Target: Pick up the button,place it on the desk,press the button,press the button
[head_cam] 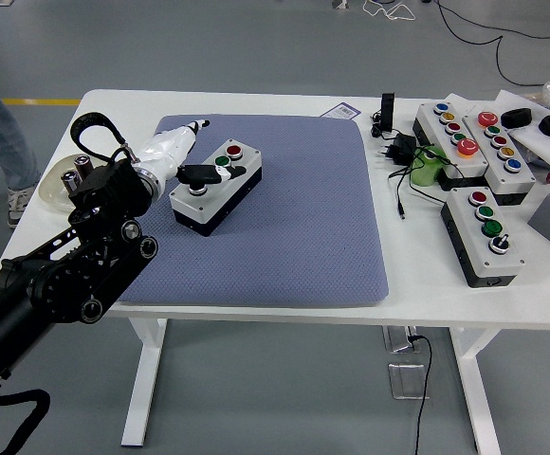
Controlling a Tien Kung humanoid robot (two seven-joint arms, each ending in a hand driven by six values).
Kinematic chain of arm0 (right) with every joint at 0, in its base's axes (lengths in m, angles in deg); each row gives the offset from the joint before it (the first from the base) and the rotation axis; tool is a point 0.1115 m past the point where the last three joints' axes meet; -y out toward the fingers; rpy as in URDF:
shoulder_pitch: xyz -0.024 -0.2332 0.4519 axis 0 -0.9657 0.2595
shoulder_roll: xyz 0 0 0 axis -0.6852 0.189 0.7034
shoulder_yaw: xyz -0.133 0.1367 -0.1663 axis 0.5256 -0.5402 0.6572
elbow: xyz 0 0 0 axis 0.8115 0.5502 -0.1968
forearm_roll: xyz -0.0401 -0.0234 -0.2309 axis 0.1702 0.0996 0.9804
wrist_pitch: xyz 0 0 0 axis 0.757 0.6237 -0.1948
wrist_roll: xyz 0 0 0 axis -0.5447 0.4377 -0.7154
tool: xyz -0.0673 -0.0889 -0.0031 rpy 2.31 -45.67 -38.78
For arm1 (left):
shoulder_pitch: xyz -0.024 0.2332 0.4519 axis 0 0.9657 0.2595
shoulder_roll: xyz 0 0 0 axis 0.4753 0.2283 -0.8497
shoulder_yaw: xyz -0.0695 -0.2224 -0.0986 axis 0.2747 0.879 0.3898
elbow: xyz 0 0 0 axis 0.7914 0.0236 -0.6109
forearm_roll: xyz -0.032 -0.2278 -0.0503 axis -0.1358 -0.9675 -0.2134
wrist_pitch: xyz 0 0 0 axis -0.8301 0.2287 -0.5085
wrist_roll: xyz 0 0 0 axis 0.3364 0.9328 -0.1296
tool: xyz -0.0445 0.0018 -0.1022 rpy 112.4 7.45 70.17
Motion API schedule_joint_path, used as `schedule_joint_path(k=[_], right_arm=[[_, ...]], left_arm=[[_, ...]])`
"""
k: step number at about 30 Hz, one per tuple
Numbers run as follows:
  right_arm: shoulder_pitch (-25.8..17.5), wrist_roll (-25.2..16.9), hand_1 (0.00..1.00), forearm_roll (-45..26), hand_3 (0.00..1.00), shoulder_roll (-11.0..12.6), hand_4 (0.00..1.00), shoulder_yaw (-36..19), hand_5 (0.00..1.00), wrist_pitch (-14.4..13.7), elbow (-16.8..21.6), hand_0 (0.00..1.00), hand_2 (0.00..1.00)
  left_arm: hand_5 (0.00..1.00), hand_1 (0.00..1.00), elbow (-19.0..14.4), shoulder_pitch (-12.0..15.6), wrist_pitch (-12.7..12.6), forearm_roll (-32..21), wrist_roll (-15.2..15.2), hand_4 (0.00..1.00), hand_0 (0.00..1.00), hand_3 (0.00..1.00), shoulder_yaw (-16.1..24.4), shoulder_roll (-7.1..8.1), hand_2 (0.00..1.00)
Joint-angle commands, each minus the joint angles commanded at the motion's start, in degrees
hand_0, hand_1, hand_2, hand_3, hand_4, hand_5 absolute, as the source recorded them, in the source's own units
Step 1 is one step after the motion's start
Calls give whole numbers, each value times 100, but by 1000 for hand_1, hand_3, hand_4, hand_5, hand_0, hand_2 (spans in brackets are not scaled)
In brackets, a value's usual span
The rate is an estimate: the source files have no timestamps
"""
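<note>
White-wrapped left hand (pixel 195 171), one finger extended on the button box (pixel 215 186), may slide it across the mat (pixel 294 227).

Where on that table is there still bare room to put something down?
The blue-grey mat is bare right of and in front of the button box where the left hand is. A white strip runs along the table's near edge. The right end is crowded with other button boxes and cables.

Button box (pixel 216 186) on mat (pixel 294 227), left of centre.
</note>
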Motion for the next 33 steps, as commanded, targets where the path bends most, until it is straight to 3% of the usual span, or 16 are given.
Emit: schedule_joint_path(k=[14,19,21,22,27,28,33], right_arm=[[3,4,555,0,631,18,235,46,260,5,-1,639,593],[0,6,554,-11,631,24,236,91,258,6,-3,639,593],[-5,6,554,-14,631,26,236,99,258,6,0,639,593],[-8,6,554,-17,631,26,236,105,258,6,1,639,593],[-14,9,554,-22,631,35,236,148,258,11,4,639,593],[-15,8,554,-24,631,36,236,151,259,11,4,640,593],[-15,8,554,-17,631,48,236,171,259,17,2,640,593]], left_arm=[[734,998,858,-434,-242,46,376,998,998,998,-752,-328,998],[726,998,1344,-621,-393,124,470,998,994,998,-1047,-481,998],[726,998,1486,-689,-434,152,492,998,994,998,-1157,-481,998],[690,998,1534,-715,-436,141,500,998,944,998,-1200,-481,998],[690,998,1838,-873,-408,2,594,998,944,998,-1461,-481,998],[516,928,1880,-894,-406,-19,613,998,814,998,-1498,-481,997],[516,928,2085,-1010,-274,-159,691,998,814,998,-1726,-481,997]])
